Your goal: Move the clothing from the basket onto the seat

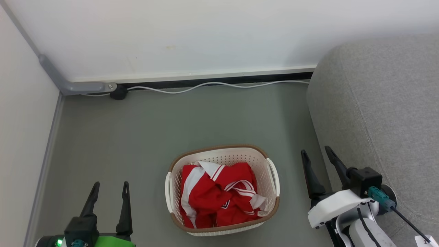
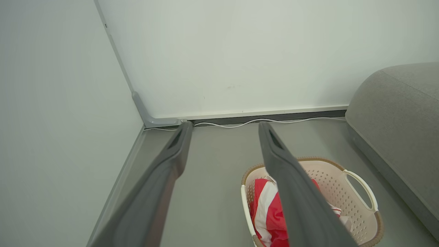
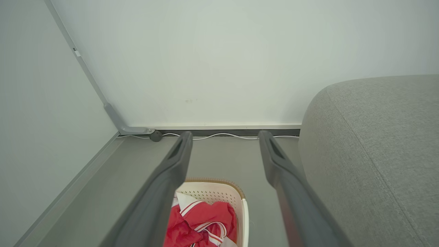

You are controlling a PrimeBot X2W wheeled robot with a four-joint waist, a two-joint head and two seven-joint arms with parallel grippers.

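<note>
- The left gripper (image 1: 111,185) was spread open and empty, over the floor (image 1: 137,137) to the left of the basket (image 1: 224,156).
- The right gripper (image 1: 315,151) was likewise spread and empty, between the basket and the sofa (image 1: 377,103).
- The clothing (image 1: 219,197) lay crumpled inside the basket, with none on the sofa.
- Risk, as judged: a pinch on one loose fold could slip, or drag and tip the light basket.
- Risk, as judged: fingertips could snag the perforated wall, and the right arm, close beside the sofa, could brush it.

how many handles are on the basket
2. The left handle sits on the left side of the basket, the right handle on the side nearest the sofa.
</note>
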